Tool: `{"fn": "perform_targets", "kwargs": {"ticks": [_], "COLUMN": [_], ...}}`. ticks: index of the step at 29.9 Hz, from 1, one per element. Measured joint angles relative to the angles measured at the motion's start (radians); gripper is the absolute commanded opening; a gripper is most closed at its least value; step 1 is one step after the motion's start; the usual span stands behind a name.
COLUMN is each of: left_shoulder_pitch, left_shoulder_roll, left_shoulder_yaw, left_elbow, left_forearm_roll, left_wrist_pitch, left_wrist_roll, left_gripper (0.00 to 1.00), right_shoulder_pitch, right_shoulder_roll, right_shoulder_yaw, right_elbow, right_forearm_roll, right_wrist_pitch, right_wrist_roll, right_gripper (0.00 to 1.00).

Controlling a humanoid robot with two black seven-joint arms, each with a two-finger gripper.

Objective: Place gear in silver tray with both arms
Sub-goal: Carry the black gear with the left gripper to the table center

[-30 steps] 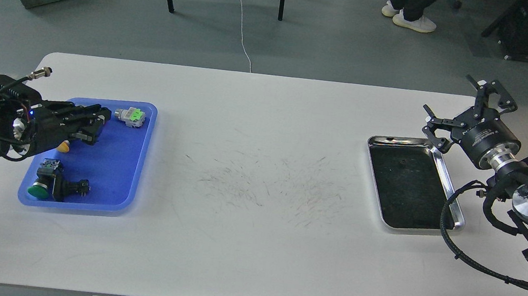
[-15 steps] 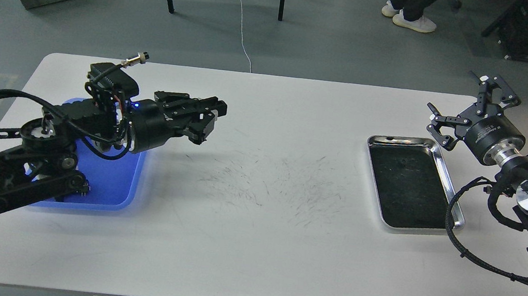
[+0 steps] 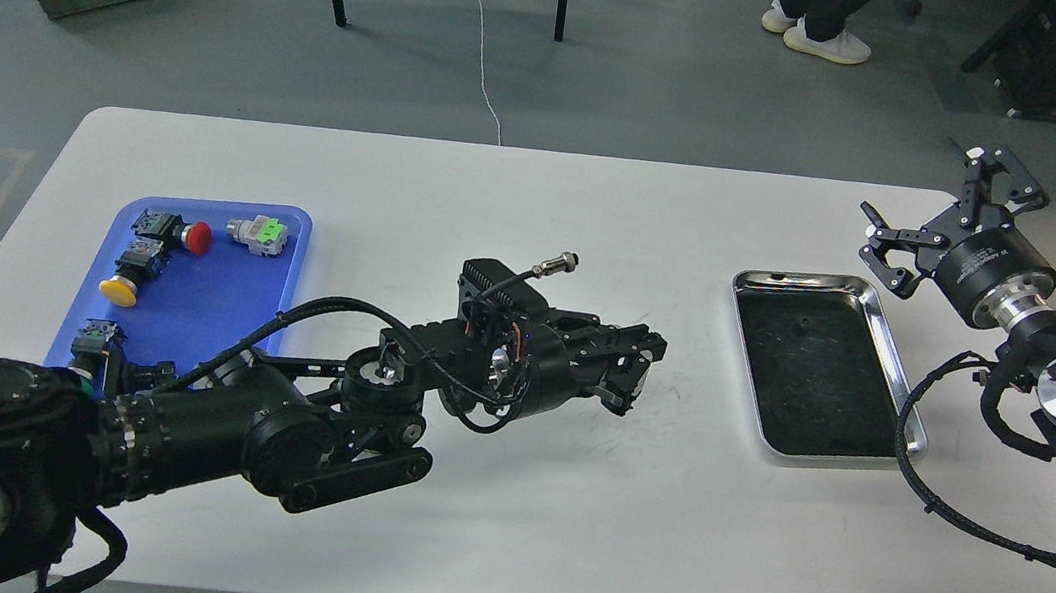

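Observation:
The silver tray (image 3: 797,281) lies at the right of the white table, its dark floor empty. My left gripper (image 3: 632,365) reaches out over the table's middle, left of the silver tray and a little above the tabletop. Its jaws look drawn together, and I cannot make out anything between them. My right gripper (image 3: 931,210) hovers above the silver tray's far right corner with its jaws spread wide and empty. No gear shows clearly in view.
A blue plastic tray (image 3: 225,300) at the left holds a red button part (image 3: 178,233), a grey and green part (image 3: 259,231), a yellow button part (image 3: 121,285) and a green-capped part (image 3: 94,344). My left arm lies across the table's front left. The right arm's cable (image 3: 908,484) loops beside the silver tray.
My left gripper has left the blue tray and swept right to the table's middle, towards the silver tray. My right gripper has drifted slightly up and right, still open.

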Motion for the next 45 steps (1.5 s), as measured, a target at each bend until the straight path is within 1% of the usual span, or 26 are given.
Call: {"fn": "perform_targets", "kwargs": {"ticks": [7,12,24,26,29,35,36,37,40,41,43,44,45], "left_shoulder_pitch": [0.043,0.070,0.113,0.116,0.117,0.119,0.119,0.120,0.127,0.128,0.129,0.129,0.129], "left_shoulder_roll": [-0.005,-0.005,-0.005,-0.005,-0.005,-0.005,-0.005,-0.005,-0.005,-0.005,-0.005,-0.005,-0.005], "left_shoulder_yaw": [0.002,-0.002,-0.001,0.000,0.000,0.000,0.000,-0.001,-0.001,-0.001,-0.001,-0.001,-0.001], "left_elbow": [0.053,0.055,0.048,0.046,0.044,0.043,0.043,0.043,0.043,0.043,0.043,0.043,0.043], "left_forearm_roll": [0.001,0.001,0.002,0.002,0.001,0.000,-0.001,-0.001,-0.002,-0.003,-0.006,-0.007,-0.008], "left_wrist_pitch": [0.026,0.051,0.054,0.054,0.054,0.054,0.054,0.054,0.054,0.057,0.068,0.075,0.082], "left_wrist_roll": [0.005,0.010,0.013,0.014,0.014,0.014,0.014,0.014,0.014,0.014,0.012,0.012,0.011], "left_gripper": [0.08,0.08,0.11,0.12,0.21,0.33,0.37,0.43,0.53,0.58,0.72,0.81,0.87], "right_shoulder_pitch": [0.003,0.004,-0.004,-0.004,-0.005,-0.005,-0.005,-0.005,-0.005,-0.005,-0.005,-0.005,-0.005], "right_shoulder_roll": [0.000,-0.001,-0.002,-0.002,-0.002,0.003,0.003,0.003,0.003,0.003,0.003,0.003,0.003], "right_shoulder_yaw": [0.011,0.017,0.025,0.025,0.025,0.025,0.025,0.025,0.025,0.025,0.025,0.025,0.025], "right_elbow": [0.005,0.012,0.012,0.012,0.012,0.011,0.011,0.011,0.011,0.011,0.011,0.011,0.011], "right_forearm_roll": [0.001,0.002,0.003,0.003,0.003,0.003,0.003,0.002,0.002,0.002,0.002,0.001,0.001], "right_wrist_pitch": [0.000,-0.003,-0.003,-0.003,-0.003,-0.003,-0.003,-0.003,-0.005,-0.006,-0.006,-0.006,-0.006], "right_wrist_roll": [0.002,0.002,0.002,0.002,0.002,0.002,0.002,0.002,0.002,0.002,0.002,0.002,0.002], "right_gripper": [0.94,0.94,0.94,0.94,0.94,0.94,0.94,0.94,0.94,0.94,0.94,0.94,0.94]}}
